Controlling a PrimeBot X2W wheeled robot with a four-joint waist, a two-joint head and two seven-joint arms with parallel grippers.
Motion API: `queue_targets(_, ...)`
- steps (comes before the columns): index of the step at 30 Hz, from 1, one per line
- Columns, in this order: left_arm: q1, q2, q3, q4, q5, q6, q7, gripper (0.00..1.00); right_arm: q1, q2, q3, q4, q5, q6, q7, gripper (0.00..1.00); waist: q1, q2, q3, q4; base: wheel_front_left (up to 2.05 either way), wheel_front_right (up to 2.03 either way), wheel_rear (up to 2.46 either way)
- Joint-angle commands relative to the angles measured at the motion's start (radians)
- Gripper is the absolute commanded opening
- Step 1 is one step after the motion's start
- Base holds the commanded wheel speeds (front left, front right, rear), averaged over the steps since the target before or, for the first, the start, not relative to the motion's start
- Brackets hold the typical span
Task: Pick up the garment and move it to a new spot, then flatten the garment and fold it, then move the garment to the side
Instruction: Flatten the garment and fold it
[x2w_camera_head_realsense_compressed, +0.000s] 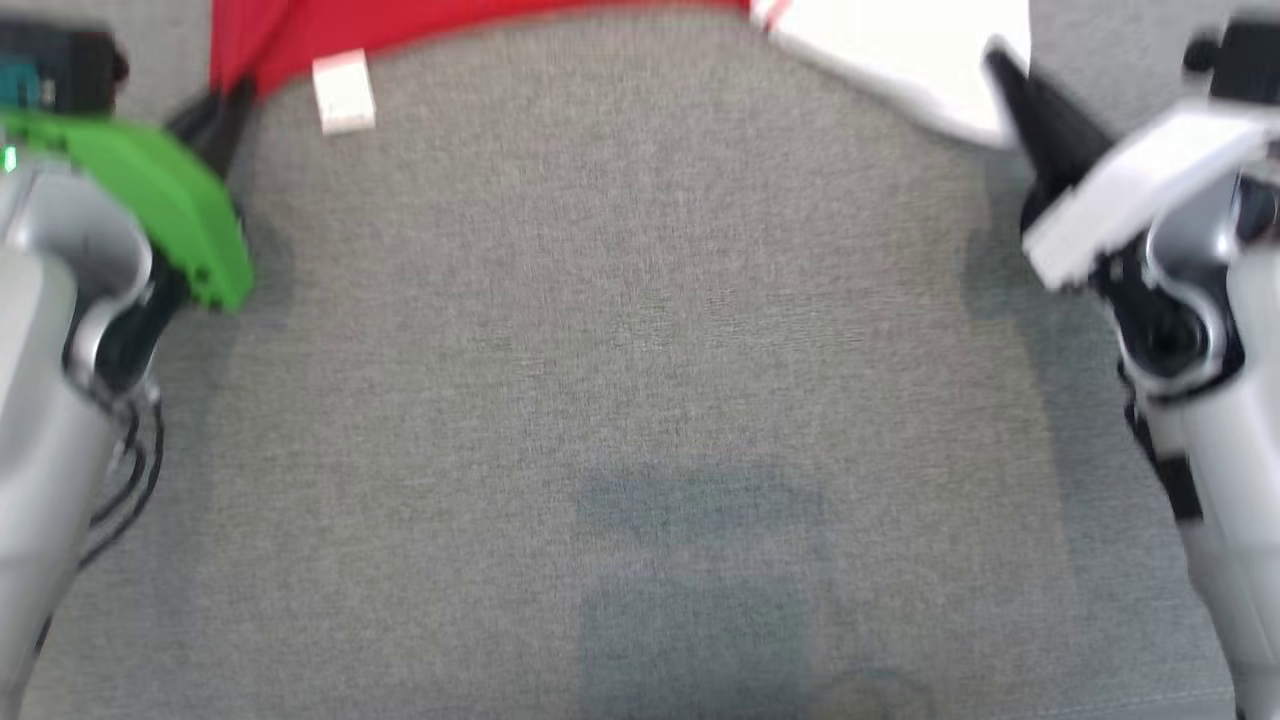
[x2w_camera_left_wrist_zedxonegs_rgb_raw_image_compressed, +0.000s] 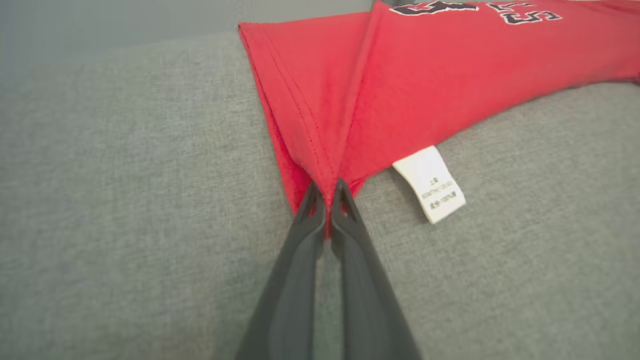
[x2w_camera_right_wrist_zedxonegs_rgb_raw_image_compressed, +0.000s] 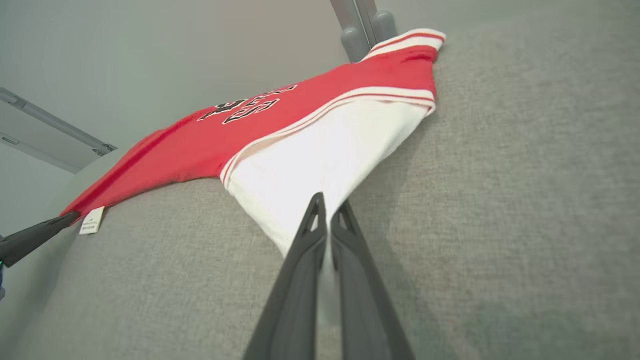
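1. Likely a lab or robot test room.
2. Grey woven cloth (x2w_camera_head_realsense_compressed: 640, 330) stretched over a wide work surface.
3. Bare pale wall (x2w_camera_right_wrist_zedxonegs_rgb_raw_image_compressed: 165, 45) behind, crossed by a plain rail (x2w_camera_right_wrist_zedxonegs_rgb_raw_image_compressed: 55, 122).
4. Grey metal posts (x2w_camera_right_wrist_zedxonegs_rgb_raw_image_compressed: 362, 27) at the far edge.

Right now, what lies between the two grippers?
The garment, strung between them: left gripper shut on its red corner, right gripper on the white part. A white label lies near the left end. Right wrist view shows the whole span.

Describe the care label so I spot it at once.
A red and white shirt lies on the grey cloth surface. Beside the red corner pinched in the left fingers, a small white label pokes out, rectangular with tiny print.
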Motion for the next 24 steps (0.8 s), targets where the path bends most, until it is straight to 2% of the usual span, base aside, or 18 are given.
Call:
queue_targets(1,0.087,0.047,0.012,-0.049,-0.028,0.008,0.013,0.0,0.09,-0.015,-0.012,-0.03,0.016,0.0,0.011,0.0,0.0001,0.0111,-0.166,-0.013,0.0,0.0,0.0)
queue_targets(10,0.487,0.148,0.043,-0.354,-0.129,0.12,0.029,0.0,0.534,0.018,-0.128,-0.239,0.067,0.0,0.086,0.0,0.0001,0.0111,-0.305,-0.001,0.0,0.0,0.0)
queue_targets(15,0.724,0.153,0.033,-0.533,-0.156,0.22,-0.008,0.0,0.783,0.075,-0.177,-0.363,0.053,0.0,0.118,0.0,0.0001,0.0111,-0.348,0.0,0.0,0.0,0.0)
queue_targets(16,0.724,0.153,0.033,-0.533,-0.156,0.22,-0.008,0.0,0.783,0.075,-0.177,-0.363,0.053,0.0,0.118,0.0,0.0001,0.0111,-0.348,0.0,0.0,0.0,0.0)
queue_targets(24,1.091,0.142,0.05,-0.799,-0.204,0.355,-0.136,0.0,1.09,0.165,-0.242,-0.489,0.1,0.0,0.138,0.0,0.0001,0.0111,-0.352,-0.009,0.0,0.0,0.0)
